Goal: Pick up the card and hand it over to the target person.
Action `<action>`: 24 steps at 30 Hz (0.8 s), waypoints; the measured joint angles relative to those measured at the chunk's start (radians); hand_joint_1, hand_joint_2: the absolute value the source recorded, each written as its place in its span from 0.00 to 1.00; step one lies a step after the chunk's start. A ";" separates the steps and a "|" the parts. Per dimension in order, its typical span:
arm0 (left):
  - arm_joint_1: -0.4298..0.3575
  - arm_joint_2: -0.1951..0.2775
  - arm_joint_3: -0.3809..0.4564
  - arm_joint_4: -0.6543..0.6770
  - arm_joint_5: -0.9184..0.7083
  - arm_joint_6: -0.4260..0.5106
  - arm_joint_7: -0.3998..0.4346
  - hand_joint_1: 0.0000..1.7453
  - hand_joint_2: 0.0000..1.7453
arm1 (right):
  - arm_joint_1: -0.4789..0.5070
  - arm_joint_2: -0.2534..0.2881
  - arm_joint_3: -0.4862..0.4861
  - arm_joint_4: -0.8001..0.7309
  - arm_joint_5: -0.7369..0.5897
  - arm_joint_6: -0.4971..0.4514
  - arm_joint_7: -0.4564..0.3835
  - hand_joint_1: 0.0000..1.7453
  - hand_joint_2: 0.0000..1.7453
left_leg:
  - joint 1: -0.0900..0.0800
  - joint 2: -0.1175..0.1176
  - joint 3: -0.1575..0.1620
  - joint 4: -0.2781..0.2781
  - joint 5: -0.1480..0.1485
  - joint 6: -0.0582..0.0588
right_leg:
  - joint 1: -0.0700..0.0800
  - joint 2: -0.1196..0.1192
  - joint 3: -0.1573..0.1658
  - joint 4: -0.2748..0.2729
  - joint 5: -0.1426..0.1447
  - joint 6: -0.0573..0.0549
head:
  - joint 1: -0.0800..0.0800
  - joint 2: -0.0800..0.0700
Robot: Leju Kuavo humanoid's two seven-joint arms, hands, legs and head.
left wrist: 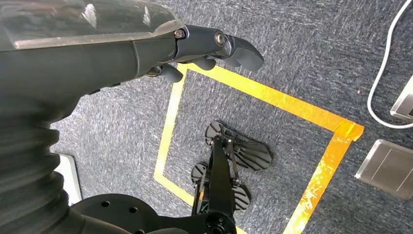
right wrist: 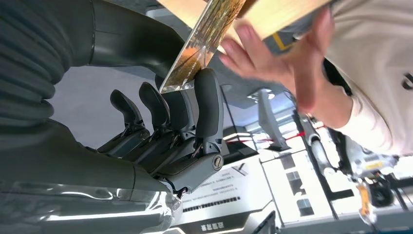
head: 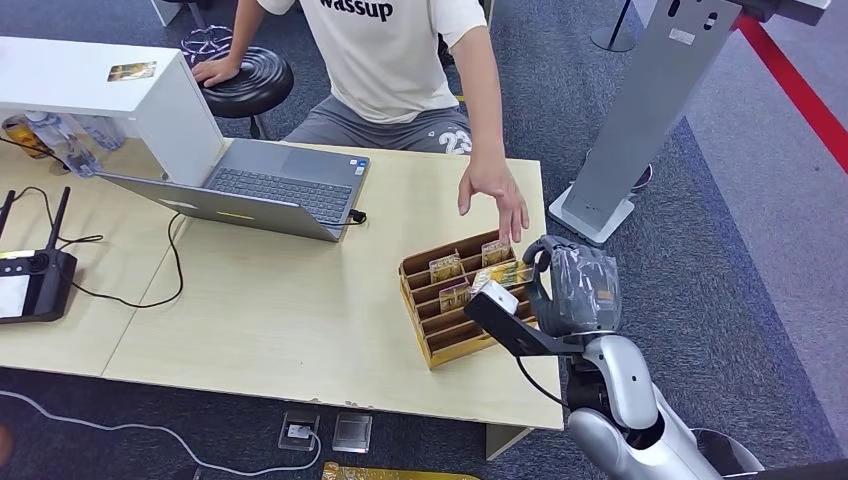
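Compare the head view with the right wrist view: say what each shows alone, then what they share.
Head view alone: the wooden card rack on the table, an open laptop, a black device with antennas and a round black stool.

Right wrist view alone: from close behind the right hand, the close detail of how the card is pinched between its thumb and dark fingers.

Both: the right hand with the card, raised beside the rack, and the person's hand, fingers spread, reaching toward it.
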 joint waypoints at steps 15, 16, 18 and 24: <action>-0.004 -0.013 -0.024 0.005 0.003 0.009 0.006 0.00 1.00 | -0.113 0.103 -0.020 0.272 -0.080 -0.144 -0.104 0.85 1.00 | 0.000 -0.001 0.001 -0.001 0.000 0.000 | 0.000 -0.001 0.001 0.000 0.000 0.000 | 0.000 0.000; -0.004 -0.013 -0.024 0.005 0.003 0.009 0.006 0.00 1.00 | -0.113 0.103 -0.019 0.272 -0.079 -0.144 -0.104 0.85 1.00 | 0.000 -0.002 0.001 -0.001 0.001 0.000 | 0.000 -0.001 0.001 0.000 0.000 0.000 | 0.000 0.000; -0.004 -0.013 -0.024 0.005 0.003 0.009 0.006 0.00 1.00 | -0.110 0.104 -0.018 0.275 -0.079 -0.144 -0.105 0.85 1.00 | 0.000 -0.002 0.001 -0.001 0.001 0.000 | 0.000 -0.002 0.001 0.000 0.000 0.000 | 0.000 0.000; -0.004 -0.011 -0.033 0.003 -0.002 0.000 -0.003 0.00 1.00 | -0.096 0.097 -0.021 0.273 -0.078 -0.141 -0.106 0.85 1.00 | 0.000 -0.004 0.000 0.000 0.000 0.000 | 0.000 -0.003 0.001 0.001 -0.001 0.000 | 0.000 0.000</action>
